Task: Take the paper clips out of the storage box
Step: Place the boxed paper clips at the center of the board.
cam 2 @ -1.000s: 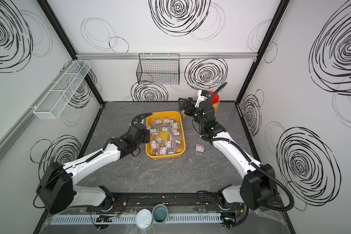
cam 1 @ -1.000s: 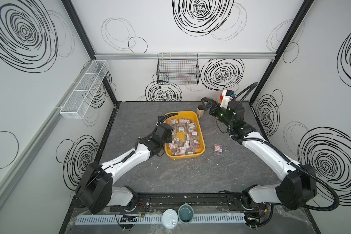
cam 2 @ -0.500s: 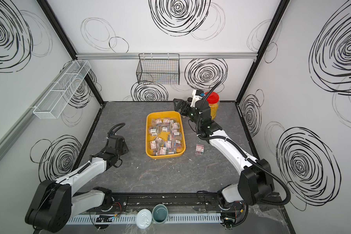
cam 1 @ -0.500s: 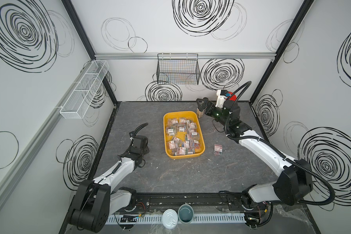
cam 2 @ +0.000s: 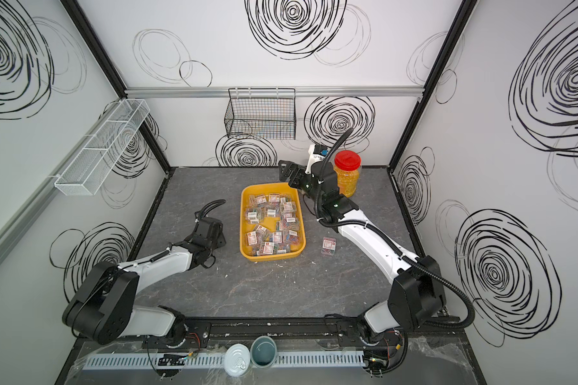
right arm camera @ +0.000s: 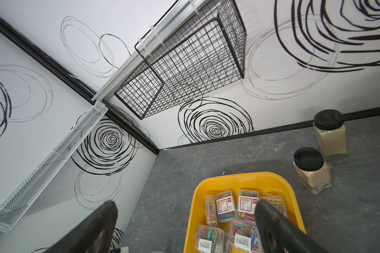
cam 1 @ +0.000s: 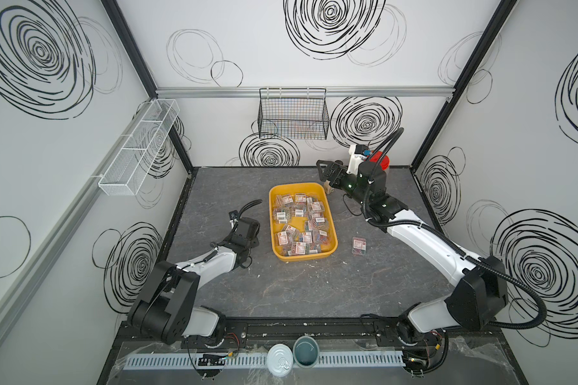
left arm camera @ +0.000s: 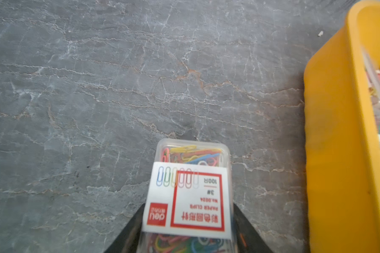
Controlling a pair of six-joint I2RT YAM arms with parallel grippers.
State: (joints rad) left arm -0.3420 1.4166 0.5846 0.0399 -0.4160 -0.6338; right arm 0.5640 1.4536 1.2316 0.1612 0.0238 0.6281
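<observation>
The yellow storage box [cam 1: 271,216] [cam 2: 242,220] lies mid-table holding several clear cases of paper clips [cam 1: 299,223] [cam 2: 272,223] [right arm camera: 225,206]. One more case [cam 1: 359,245] [cam 2: 328,246] lies on the table right of it. My left gripper [cam 1: 247,231] [left arm camera: 189,230] is left of the box, pointing down, shut on a labelled case of paper clips [left arm camera: 190,186] low over the grey table. The box's wall [left arm camera: 333,131] is beside it. My right gripper [cam 1: 324,170] [cam 2: 286,170] [right arm camera: 184,208] hovers open and empty above the box's far end [right arm camera: 198,192].
A red-lidded jar [cam 2: 347,173] stands behind my right wrist. Two black-capped bottles [right arm camera: 312,170] [right arm camera: 330,131] stand by the box's far right corner. A black wire basket [cam 1: 292,115] hangs on the back wall, a white mesh shelf [cam 1: 141,146] on the left wall.
My left gripper has drawn out of the box to the table left of it, carrying a case. My right gripper has shifted slightly left over the box's far end, still open.
</observation>
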